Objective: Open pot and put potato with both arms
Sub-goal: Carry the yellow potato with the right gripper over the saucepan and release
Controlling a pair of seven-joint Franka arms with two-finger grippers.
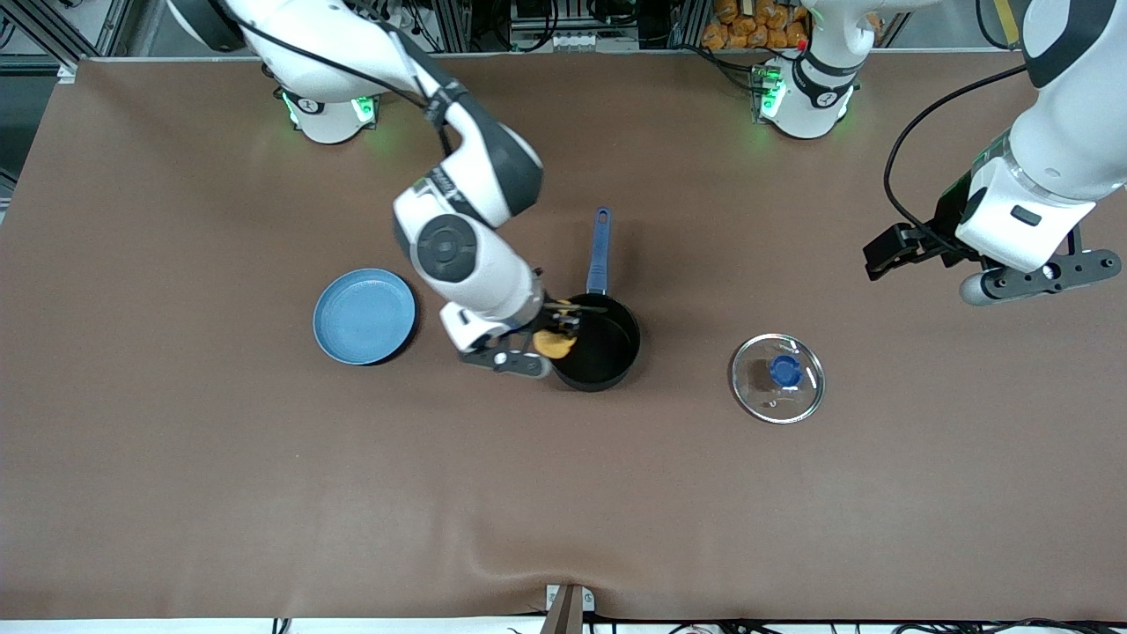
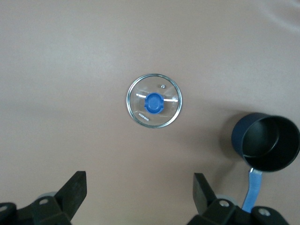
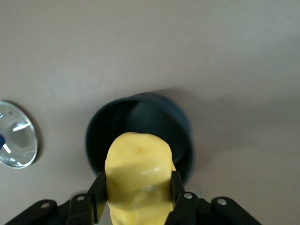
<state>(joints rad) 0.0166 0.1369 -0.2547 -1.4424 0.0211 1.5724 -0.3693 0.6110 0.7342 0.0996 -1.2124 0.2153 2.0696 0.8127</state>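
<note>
Your right hand (image 1: 553, 333) pinches the potato (image 1: 555, 342) just over the open pot's (image 1: 607, 365) rim, so shift inward and release, while your left hand (image 1: 933, 264) waits spread above the worktop (image 1: 176, 440).

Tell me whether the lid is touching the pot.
Apart. The front view shows the lid flat on the table toward the left arm's end, with bare tabletop between it and the pot; the left wrist view shows the same gap.
</note>
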